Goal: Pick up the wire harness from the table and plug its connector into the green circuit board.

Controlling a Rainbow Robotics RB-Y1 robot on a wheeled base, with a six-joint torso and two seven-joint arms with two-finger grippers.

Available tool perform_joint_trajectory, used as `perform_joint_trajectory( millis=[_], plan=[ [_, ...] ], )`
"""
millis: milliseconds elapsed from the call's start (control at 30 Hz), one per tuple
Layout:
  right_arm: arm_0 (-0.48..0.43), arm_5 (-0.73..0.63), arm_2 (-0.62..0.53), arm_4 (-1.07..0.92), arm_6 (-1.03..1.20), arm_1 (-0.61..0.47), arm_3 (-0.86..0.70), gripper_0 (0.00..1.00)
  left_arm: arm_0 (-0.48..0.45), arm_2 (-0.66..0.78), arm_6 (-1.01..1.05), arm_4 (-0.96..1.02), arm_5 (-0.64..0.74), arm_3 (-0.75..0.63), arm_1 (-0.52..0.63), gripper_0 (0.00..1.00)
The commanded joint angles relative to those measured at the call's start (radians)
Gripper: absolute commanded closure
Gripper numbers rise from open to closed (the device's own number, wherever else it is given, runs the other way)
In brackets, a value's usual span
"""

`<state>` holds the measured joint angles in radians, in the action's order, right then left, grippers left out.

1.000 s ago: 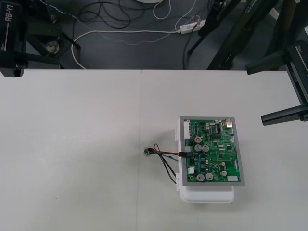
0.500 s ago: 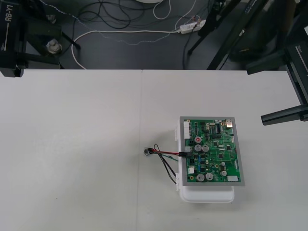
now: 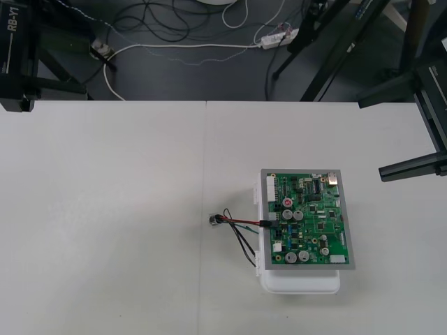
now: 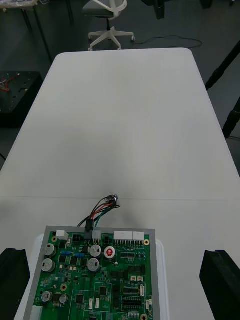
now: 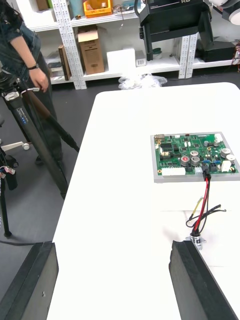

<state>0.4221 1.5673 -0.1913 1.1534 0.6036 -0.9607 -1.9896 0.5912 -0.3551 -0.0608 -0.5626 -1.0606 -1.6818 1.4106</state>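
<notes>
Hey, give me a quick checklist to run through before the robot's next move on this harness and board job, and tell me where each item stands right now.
1. Plug at the green circuit board: it sits in a connector at the board's edge, with the wires leading away. Ok.
2. Plug pushed fully home: cannot tell.
3. Left end effector open and holding nothing, back from the wires: ok.
4. Right end effector open and holding nothing, on the board's far side from the plug: ok.
5. Round metal socket lying free on the table, apart from both end effectors: ok.
6. Board lying flat on its white base: ok.
</notes>
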Motion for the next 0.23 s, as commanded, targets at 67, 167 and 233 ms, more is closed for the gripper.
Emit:
perform_joint_trajectory(
  millis=[67, 167, 233],
  plan=[
    [0.033, 0.003, -0.034, -0.006, -0.03, -0.015, 0.002, 0.0, 0.033, 0.027, 0.045, 0.006, 0.001, -0.007, 0.004, 0.35],
    [0.033, 0.003, -0.034, -0.006, -0.03, -0.015, 0.002, 0.0, 0.033, 0.027, 0.045, 0.006, 0.001, -0.007, 0.004, 0.35],
    [0.033, 0.003, -0.034, -0.006, -0.03, -0.015, 0.002, 0.0, 0.033, 0.027, 0.045, 0.006, 0.001, -0.007, 0.004, 0.35]
  ],
)
